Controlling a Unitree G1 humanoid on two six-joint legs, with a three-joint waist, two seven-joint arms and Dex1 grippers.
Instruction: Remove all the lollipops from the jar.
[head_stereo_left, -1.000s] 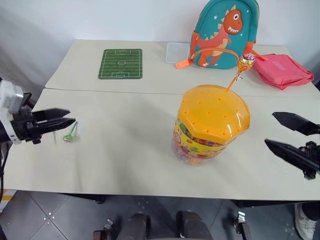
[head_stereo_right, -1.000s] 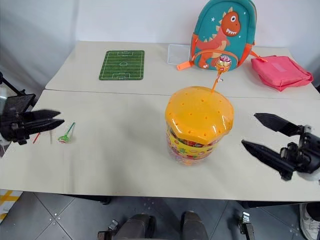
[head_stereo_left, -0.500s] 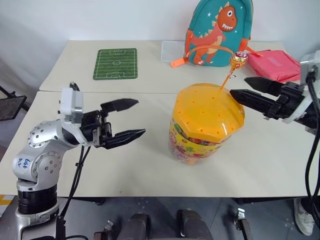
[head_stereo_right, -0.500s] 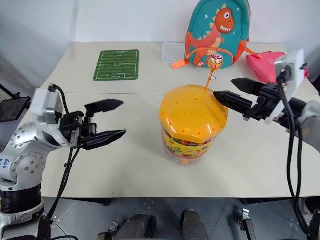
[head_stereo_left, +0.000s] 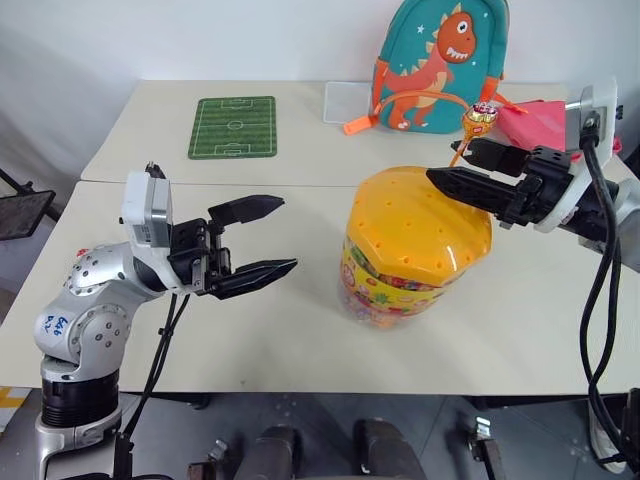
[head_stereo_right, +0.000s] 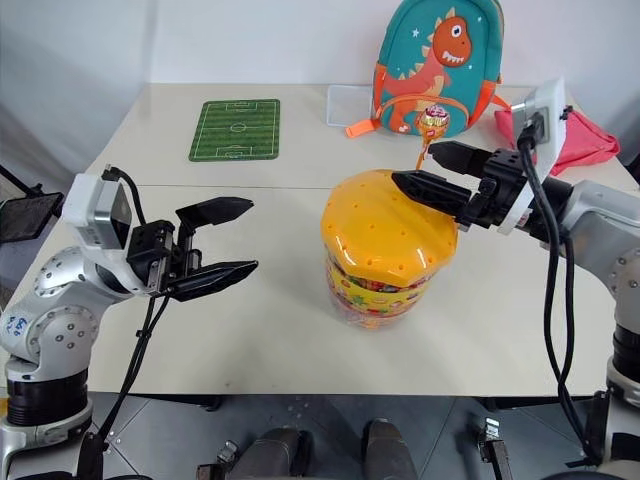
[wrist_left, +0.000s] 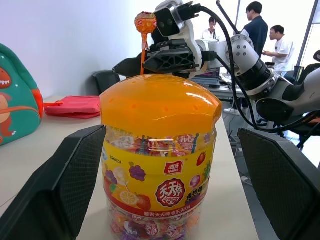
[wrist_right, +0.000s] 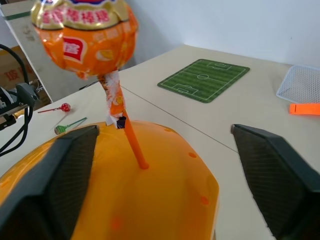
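Orange lollipop (wrist_right: 84, 37) stands upright in jar (head_stereo_left: 415, 250) lid.

Silver-grey jointed arms, loose black cables, white wrist boxes, black two-fingered left pincer (head_stereo_left: 265, 238).

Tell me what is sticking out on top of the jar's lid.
One orange lollipop stands with its stick in a hole of the jar lid. How far the stick goes below is covered.
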